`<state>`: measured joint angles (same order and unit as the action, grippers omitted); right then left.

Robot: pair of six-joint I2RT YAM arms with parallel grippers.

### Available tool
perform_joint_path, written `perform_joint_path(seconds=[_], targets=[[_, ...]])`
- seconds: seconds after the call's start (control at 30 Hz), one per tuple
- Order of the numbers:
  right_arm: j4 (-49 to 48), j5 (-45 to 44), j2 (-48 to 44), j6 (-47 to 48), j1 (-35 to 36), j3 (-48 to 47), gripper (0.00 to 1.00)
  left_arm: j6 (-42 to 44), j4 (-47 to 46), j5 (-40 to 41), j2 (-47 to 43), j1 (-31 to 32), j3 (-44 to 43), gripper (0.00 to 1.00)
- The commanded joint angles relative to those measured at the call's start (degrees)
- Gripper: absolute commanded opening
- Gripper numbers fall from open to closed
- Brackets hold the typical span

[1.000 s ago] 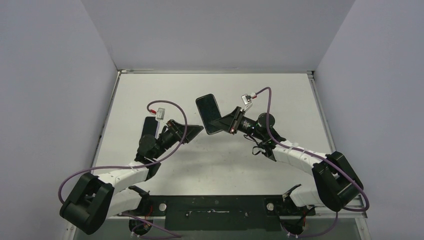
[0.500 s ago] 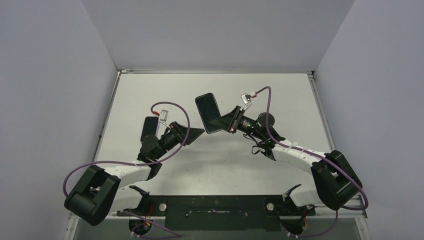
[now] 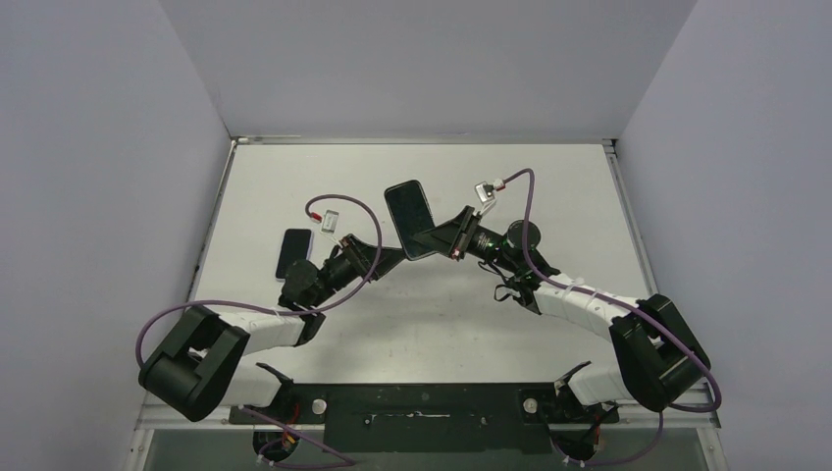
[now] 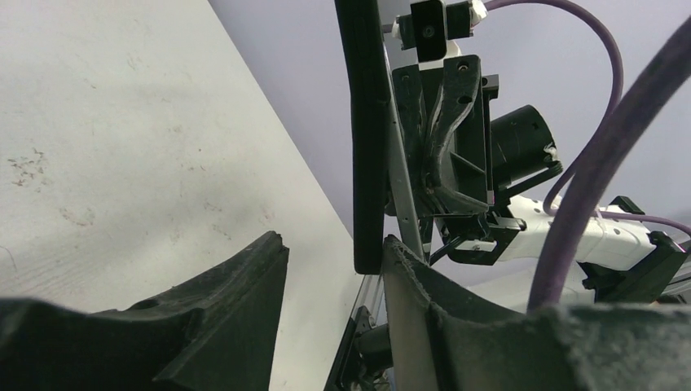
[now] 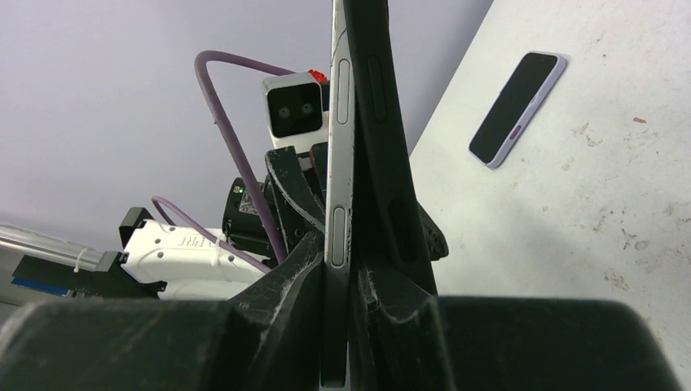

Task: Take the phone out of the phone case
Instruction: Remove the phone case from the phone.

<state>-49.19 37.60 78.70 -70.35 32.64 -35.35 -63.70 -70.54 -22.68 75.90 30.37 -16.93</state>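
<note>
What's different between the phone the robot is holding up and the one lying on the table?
The held phone is lifted off the table and tilted, pinched by the right gripper; the table phone lies flat, untouched. The held phone shows a black case and silver rim; the table phone's rim is lilac. Both are slim dark slabs.
</note>
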Motion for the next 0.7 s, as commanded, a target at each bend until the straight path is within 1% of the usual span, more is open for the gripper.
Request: perform_joint_path(seconds=[0.0, 0.07, 0.27, 0.33, 0.37, 0.47, 0.53, 0.67], targets=[[-6.96, 0.70, -0.92, -0.14, 0.10, -2.92, 0.00, -0.52, -6.50, -0.11, 1.64, 0.48, -3.29, 0.40], [-6.92, 0.87, -0.95, -0.12, 0.07, -2.68, 0.00, -0.60, -7.00, 0.12, 2.61, 0.48, -4.11, 0.34], [-6.16, 0.89, -1.59, 0.28, 0.05, -1.69, 0.00, -1.57, -8.94, -0.09, 5.71, 0.48, -6.27, 0.27], [-5.66, 0.94, -1.94, 0.66, 0.05, -1.40, 0.00, -2.46, -10.14, -0.04, 6.85, 0.48, -6.87, 0.23], [-5.21, 0.96, -2.05, 0.94, 0.03, -1.31, 0.00, -2.79, -10.66, 0.02, 7.39, 0.48, -7.13, 0.21], [-4.08, 0.98, -2.44, 1.79, -0.04, -0.97, 0.00, -3.21, -11.15, 0.35, 8.89, 0.44, -7.97, 0.09], [-2.91, 0.98, -2.66, 2.61, -0.04, -0.78, 0.00, -3.34, -9.57, 1.02, 9.54, 0.32, -8.54, 0.00], [-0.12, 0.94, -3.50, 4.64, -0.08, -0.08, 0.00, -2.87, -5.76, 3.40, 9.90, -0.11, -9.36, 0.00]])
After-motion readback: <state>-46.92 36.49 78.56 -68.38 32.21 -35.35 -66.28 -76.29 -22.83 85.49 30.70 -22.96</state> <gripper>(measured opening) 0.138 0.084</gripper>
